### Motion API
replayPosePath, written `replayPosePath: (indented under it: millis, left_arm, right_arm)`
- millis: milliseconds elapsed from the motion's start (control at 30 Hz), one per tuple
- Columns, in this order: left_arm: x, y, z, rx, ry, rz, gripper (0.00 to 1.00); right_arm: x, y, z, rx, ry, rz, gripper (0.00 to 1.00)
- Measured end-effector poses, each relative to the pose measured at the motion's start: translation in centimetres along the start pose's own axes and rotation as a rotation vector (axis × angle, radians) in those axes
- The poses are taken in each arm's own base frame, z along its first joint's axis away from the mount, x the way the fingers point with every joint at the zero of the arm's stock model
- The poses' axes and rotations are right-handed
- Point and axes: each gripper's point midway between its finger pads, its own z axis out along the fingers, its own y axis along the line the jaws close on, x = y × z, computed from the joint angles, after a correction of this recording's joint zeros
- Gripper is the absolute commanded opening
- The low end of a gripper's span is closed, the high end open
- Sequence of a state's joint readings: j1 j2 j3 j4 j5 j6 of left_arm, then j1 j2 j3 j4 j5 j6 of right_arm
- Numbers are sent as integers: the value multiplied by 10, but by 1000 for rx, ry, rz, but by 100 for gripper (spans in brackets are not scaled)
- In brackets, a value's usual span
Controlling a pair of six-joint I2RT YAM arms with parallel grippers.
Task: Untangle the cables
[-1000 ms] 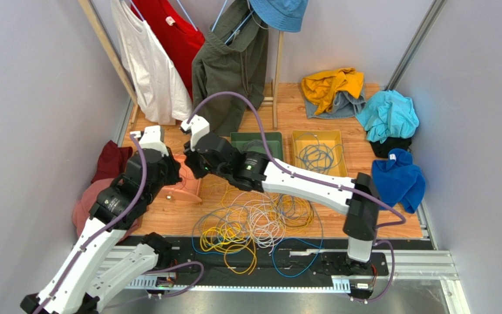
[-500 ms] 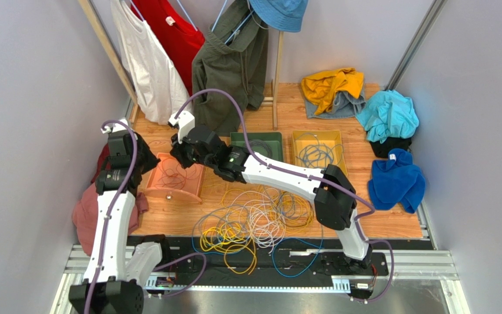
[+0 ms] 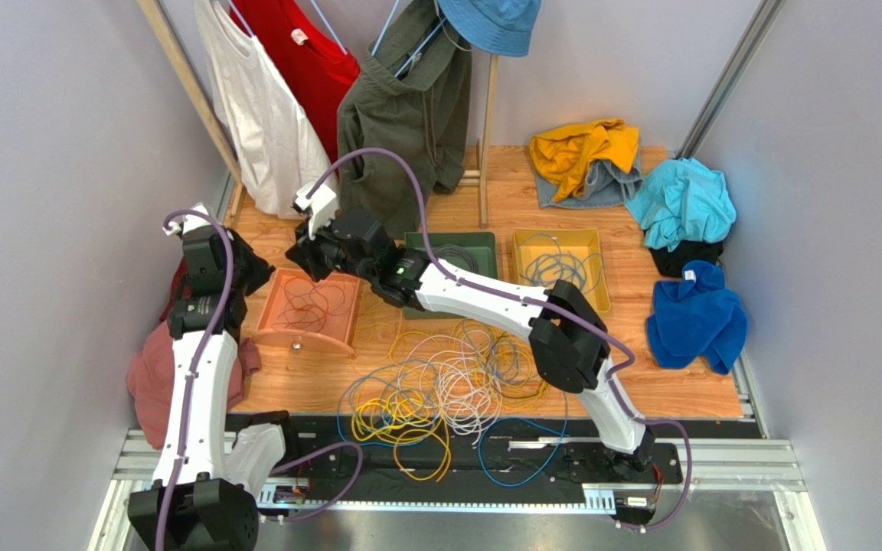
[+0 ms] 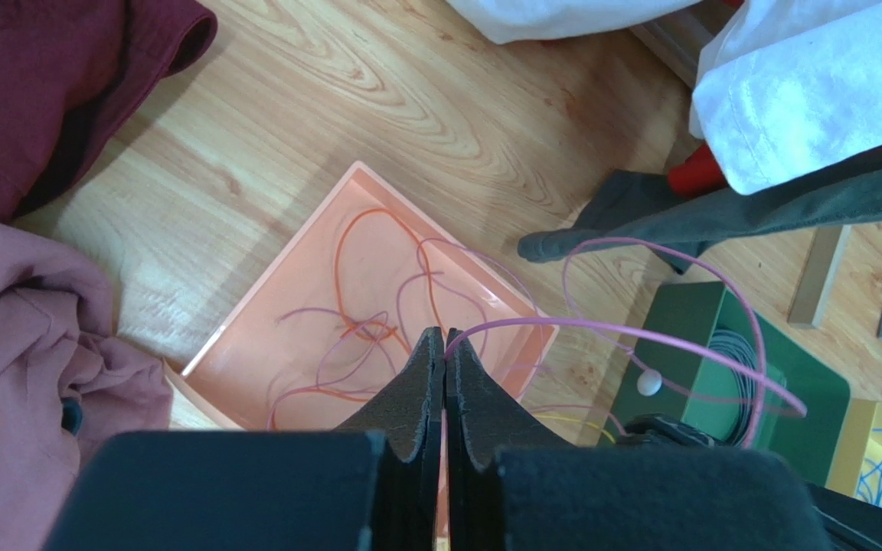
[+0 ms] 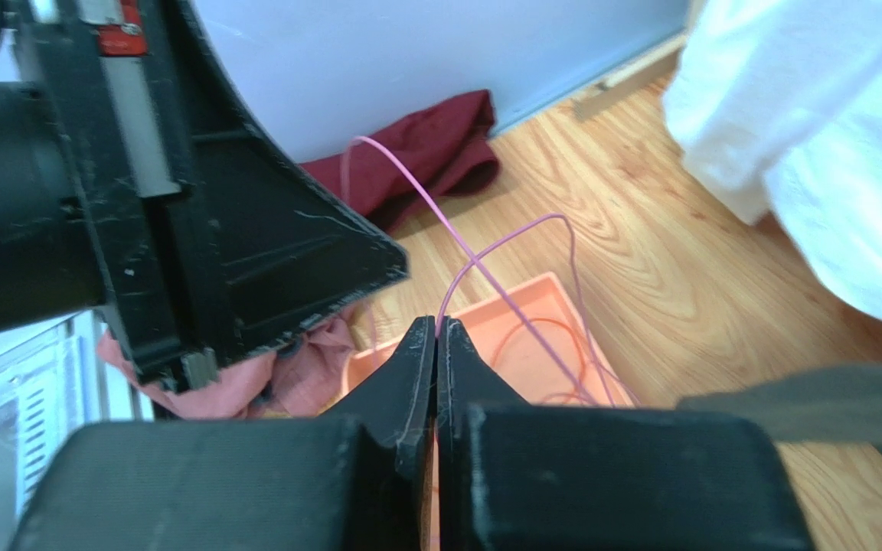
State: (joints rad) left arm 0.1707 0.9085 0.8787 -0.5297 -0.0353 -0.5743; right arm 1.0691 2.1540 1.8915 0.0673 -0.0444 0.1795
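The left arm has swung left and a little lower beside the orange tray (image 3: 302, 335) and now stands at the left edge of the desk (image 3: 641, 385). The right arm has stretched further toward the far-left corner. Both wrists now meet over that tray.

The left gripper (image 4: 445, 335) has its jaws pressed together on a thin pink cable (image 4: 641, 335). The right gripper (image 5: 435, 327) has its jaws clamped on the same strand. From the left jaws the strand arcs in a wide loop over the green tray (image 3: 451, 237). We judge that this one strand is freed from the main heap of cables (image 3: 446, 390) and brought over the orange tray, where a few orange and pink strands already lie. Letting it go looks like the step in hand. The heap of yellow, blue and white-grey strands sits at the middle of the near edge, so most of the work remains.

From above, the pink cable is too thin to make out at all. In the left wrist view its loop runs down behind the gripper body, so we cannot tell where its far end lies or whether it trails back to the heap. The right arm covers part of the green tray. In the right wrist view the left arm's black housing blocks the left side.
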Motion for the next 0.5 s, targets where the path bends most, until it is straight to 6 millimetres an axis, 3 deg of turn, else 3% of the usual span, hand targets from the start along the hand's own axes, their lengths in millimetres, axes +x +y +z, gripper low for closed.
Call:
replayPosePath:
  millis: [100, 233, 500]
  left_arm:
    - [2, 3, 2, -10, -1, -1, 0]
    - [21, 16, 8, -42, 21, -6, 0]
    - [50, 31, 24, -98, 124, -13, 0]
  right_arm:
    - [3, 5, 8, -46, -11, 15, 0]
    - [17, 9, 15, -106, -3, 72, 0]
    - [74, -5, 21, -114, 111, 172, 0]
